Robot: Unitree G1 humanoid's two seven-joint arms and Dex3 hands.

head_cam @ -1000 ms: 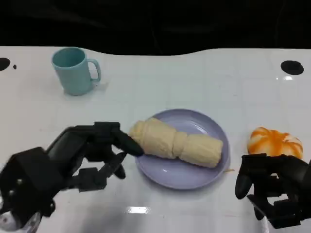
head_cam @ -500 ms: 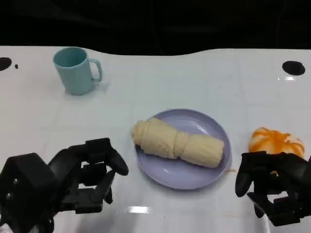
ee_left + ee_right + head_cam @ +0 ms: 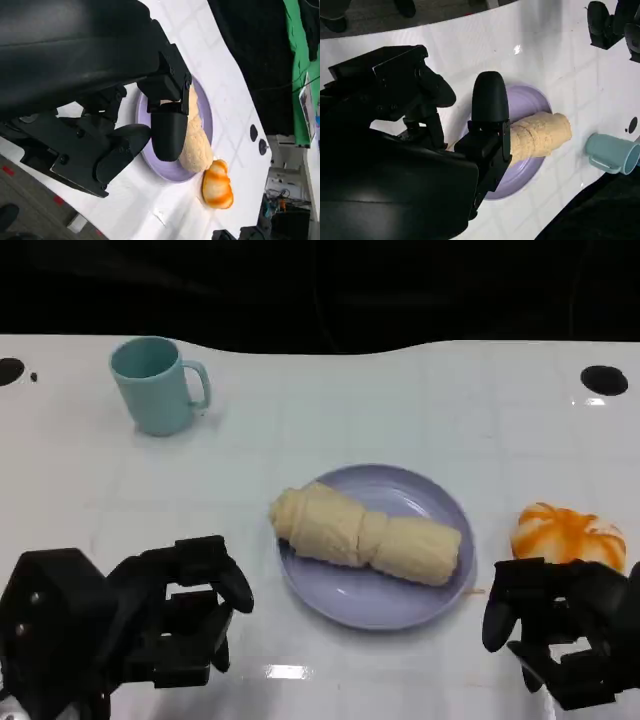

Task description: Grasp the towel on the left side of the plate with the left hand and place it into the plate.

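1. Two hands nearest us: left hand [image 3: 150, 625] empty, fingers nearly closed, beside the plate [image 3: 440, 585]; right hand [image 3: 560, 635] empty, fingers nearly closed.
2. Towel [image 3: 365, 535], rolled, lies across the plate, one end overhanging; we judge placement done, so we withdraw without nudging it.
3. Orange bun [image 3: 565, 532], right.
4. Cup [image 3: 155, 385], farthest.
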